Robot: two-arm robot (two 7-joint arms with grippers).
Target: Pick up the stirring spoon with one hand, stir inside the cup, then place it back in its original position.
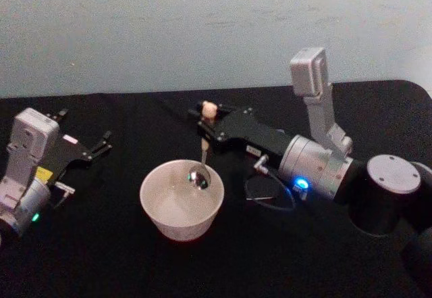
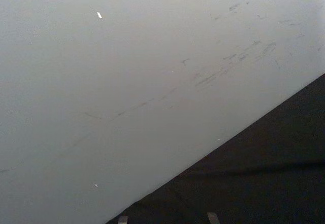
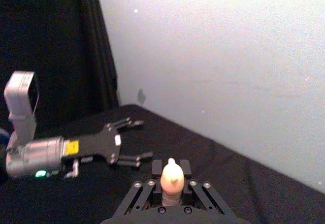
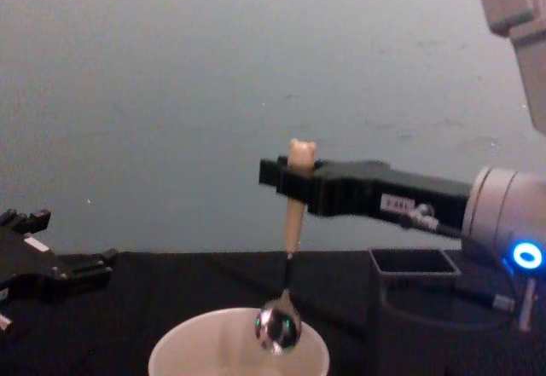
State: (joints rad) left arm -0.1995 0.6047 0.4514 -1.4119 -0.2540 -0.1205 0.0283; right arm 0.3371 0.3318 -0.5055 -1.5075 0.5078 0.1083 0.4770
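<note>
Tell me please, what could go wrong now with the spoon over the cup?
1. The bowl of the stirring spoon hangs near the rim of the cup, on the side of the right gripper. A wide stirring circle could knock the cup and shift it.
2. The right gripper pinches the handle just under the bear head, so a bump might twist the spoon in the jaws.
The left gripper sits parked at the left.

In the chest view the bottom edge cuts off the base of the cup (image 4: 183, 355), the left edge cuts the left gripper (image 4: 72, 241), and the jaws of the right gripper (image 4: 281, 178) hide part of the handle of the stirring spoon (image 4: 294, 222).
</note>
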